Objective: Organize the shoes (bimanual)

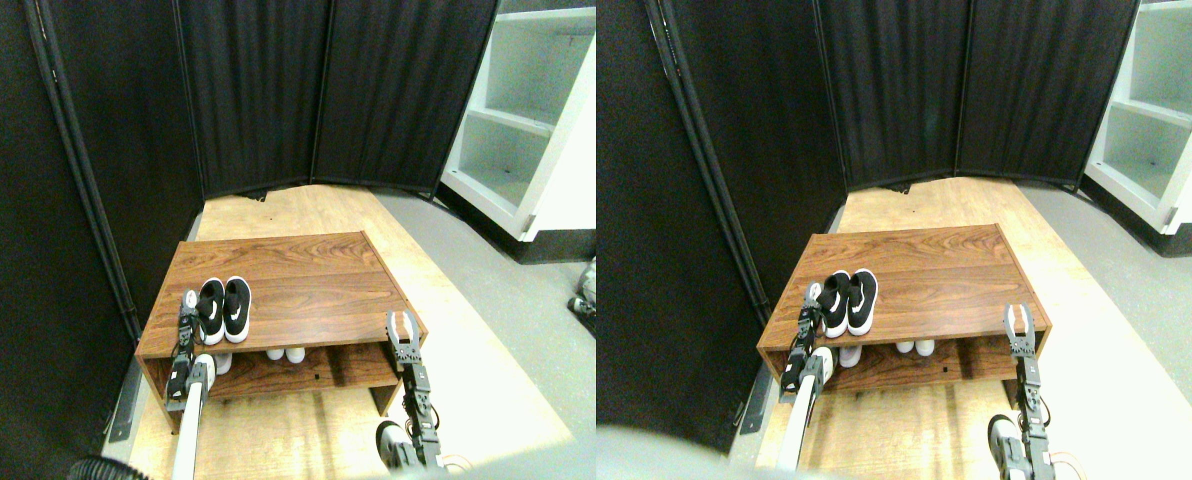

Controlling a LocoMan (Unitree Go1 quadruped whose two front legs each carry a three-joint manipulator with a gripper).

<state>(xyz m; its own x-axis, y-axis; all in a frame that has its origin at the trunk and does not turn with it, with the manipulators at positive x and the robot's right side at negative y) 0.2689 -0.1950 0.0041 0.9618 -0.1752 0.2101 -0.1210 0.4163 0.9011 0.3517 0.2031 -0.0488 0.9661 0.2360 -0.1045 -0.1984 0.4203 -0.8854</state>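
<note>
A low wooden shoe rack (pixel 296 290) with a walnut-grain top and one open shelf below stands on a pale wood-plank floor (pixel 286 430), backed by a black folding screen (pixel 256 90). A white shelving unit (pixel 526 120) stands far right on grey floor.

The black sneakers (pixel 224 310) with white soles and a white side mark sit as a pair on the rack's top, at its left end near the front edge. The two shoes lie side by side and touching, their long axes running near to far; which end is toe I cannot tell for sure.

On the lower shelf, the rounded ends of a pale shoe pair (pixel 285 354) peek out from under the top, about mid-width, facing the near side.

The left gripper (pixel 188 305) is raised at the rack's left front corner, just beside the black pair; whether its jaws are wide or narrow cannot be told. The right gripper (pixel 402 322) stands at the rack's right front corner with its jaws spread and nothing between them.
</note>
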